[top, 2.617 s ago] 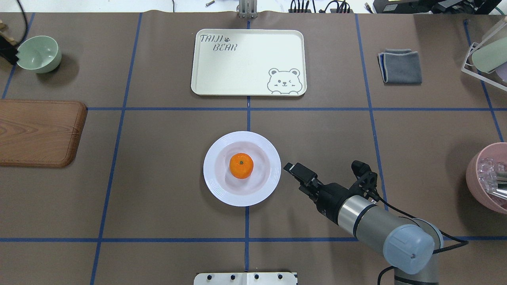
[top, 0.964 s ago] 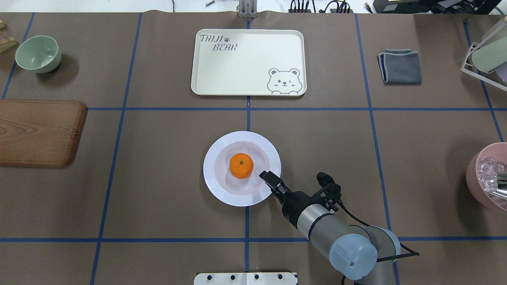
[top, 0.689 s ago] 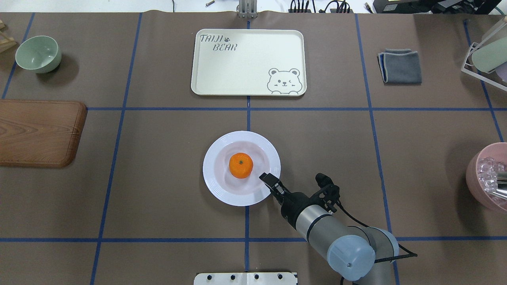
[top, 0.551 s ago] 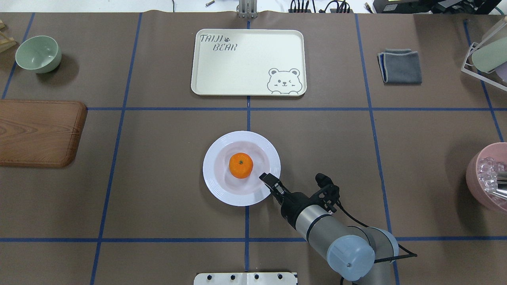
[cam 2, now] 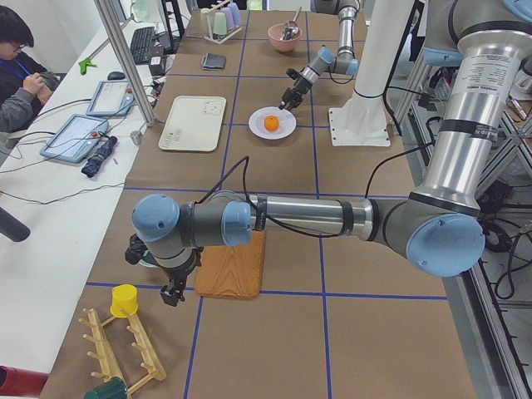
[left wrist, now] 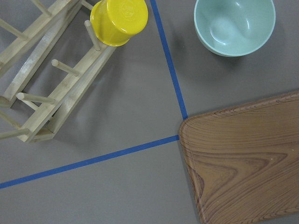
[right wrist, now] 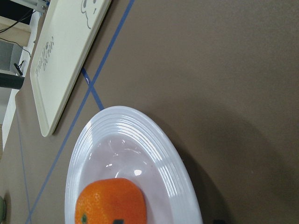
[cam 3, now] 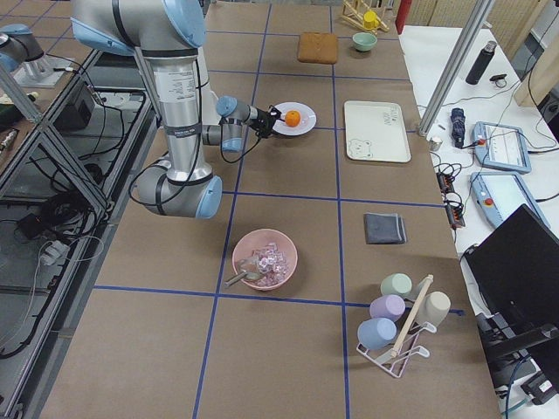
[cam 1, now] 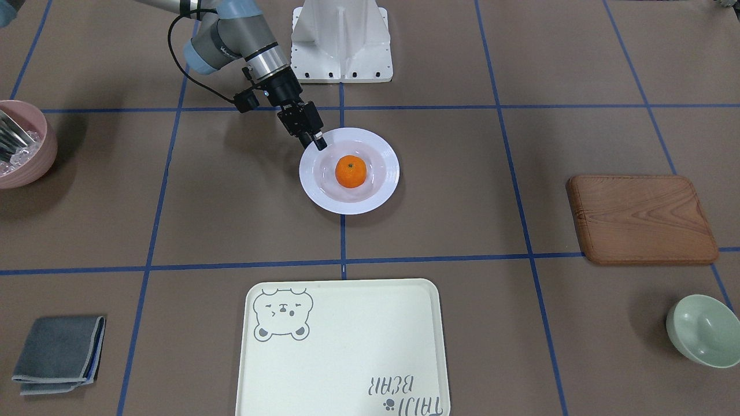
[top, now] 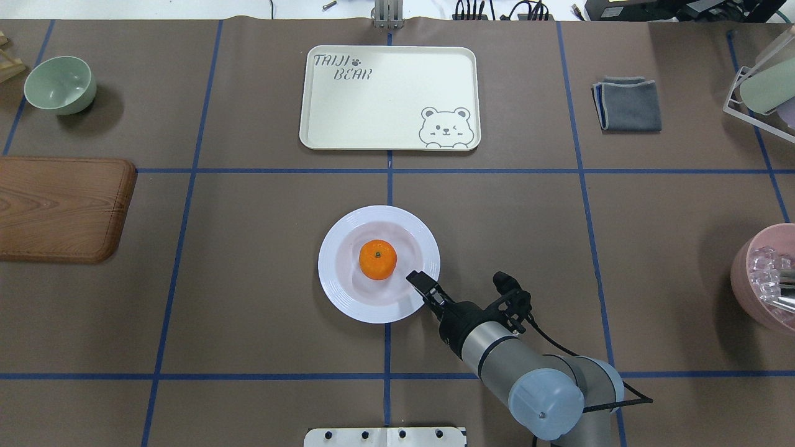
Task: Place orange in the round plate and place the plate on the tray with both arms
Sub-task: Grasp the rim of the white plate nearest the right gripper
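Black two-finger left tool (cam 2: 172, 293) hung over the bench's (top: 248, 310) left end; its grip was open and empty, though we could not tell how wide. Mid-bench, small bright-orange mandarin (top: 377, 259) sat in glossy white ribbed round plate (top: 332, 279), well apart from pale cream bear-print tray (top: 385, 99). Right tool (top: 417, 279) spread, straddling plate's right rim.

The round white ribbed plate (top: 332, 264) is glossy and throws bright highlights. The small orange (top: 377, 259) in it has dull, dimpled skin. The pale cream rectangular tray (top: 390, 99) looks like matt plastic, and the brown table cover (top: 261, 248) like matt paper. The brown board (top: 59, 208) shows smooth wood grain. The folded grey cloth (top: 628, 104) looks soft. The right arm (top: 497, 351) is brushed silver metal, its gripper (top: 417, 279) matt black.
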Motion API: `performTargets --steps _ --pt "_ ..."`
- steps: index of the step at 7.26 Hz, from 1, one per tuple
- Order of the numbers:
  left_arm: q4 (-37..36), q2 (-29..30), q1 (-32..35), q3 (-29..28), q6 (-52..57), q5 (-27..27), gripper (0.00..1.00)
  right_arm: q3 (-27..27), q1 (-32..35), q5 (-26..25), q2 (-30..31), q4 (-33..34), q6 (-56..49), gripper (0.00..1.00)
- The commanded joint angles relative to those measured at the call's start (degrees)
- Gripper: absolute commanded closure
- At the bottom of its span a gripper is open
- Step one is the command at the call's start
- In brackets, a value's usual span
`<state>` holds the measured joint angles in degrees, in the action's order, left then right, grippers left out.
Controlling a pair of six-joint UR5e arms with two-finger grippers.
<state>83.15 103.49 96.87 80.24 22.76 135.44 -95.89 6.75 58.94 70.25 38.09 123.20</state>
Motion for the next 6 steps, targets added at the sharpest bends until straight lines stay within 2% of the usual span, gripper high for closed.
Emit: performTargets --steps 1,4,5,6 --pt "0.0 0.0 0.1 0.0 -0.2 0.1 0.02 0.0 0.2 0.1 -1.8 3.6 0.0 0.27" --pt "0.0 0.0 0.0 0.0 -0.3 0.1 0.02 0.0 0.1 0.1 -1.9 4.4 0.1 0.3" --pt "0.0 0.0 0.0 0.0 -0.3 0.2 0.02 0.2 0.2 0.1 -1.9 4.4 0.4 0.42" --pt "0.0 -0.1 0.1 0.1 -0.3 0.2 0.02 0.4 0.2 -0.1 -1.9 4.4 2.2 0.63"
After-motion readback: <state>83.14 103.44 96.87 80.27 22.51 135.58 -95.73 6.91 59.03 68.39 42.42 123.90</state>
